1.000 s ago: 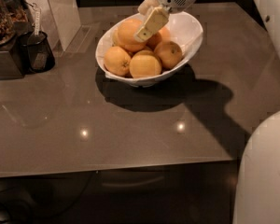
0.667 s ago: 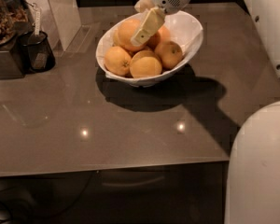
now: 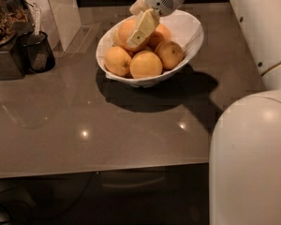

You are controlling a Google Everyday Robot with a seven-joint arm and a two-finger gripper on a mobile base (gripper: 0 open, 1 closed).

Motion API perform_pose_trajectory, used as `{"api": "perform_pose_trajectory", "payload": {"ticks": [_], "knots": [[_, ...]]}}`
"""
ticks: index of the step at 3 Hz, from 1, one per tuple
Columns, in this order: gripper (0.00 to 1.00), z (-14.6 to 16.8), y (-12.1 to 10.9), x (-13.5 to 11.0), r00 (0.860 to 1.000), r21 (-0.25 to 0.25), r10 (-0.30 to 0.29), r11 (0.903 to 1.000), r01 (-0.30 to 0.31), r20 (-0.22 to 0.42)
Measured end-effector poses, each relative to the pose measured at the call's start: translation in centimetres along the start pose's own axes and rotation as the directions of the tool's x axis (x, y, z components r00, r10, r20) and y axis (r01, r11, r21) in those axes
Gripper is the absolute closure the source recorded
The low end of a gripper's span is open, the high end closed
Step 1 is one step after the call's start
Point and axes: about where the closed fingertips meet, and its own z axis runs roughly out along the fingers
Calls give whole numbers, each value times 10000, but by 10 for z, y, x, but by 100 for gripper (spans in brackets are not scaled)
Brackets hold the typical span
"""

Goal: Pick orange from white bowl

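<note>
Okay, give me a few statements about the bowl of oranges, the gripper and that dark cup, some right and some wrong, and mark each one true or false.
1. The white bowl holds the orange and several smaller oranges. True.
2. The orange, the biggest one, lies on the table beside the bowl. False: it sits in the bowl, on top of the pile at the back left.
3. The gripper is over the bowl, right at the orange. True.
4. The dark cup touches the bowl. False: it stands apart on the table, to the left in the picture.
</note>
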Motion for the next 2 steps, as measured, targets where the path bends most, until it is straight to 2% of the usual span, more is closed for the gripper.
{"api": "perform_pose_trajectory", "payload": {"ticks": [2], "knots": [[20, 7, -5, 8, 9996, -139, 268, 9995, -269, -58]]}}
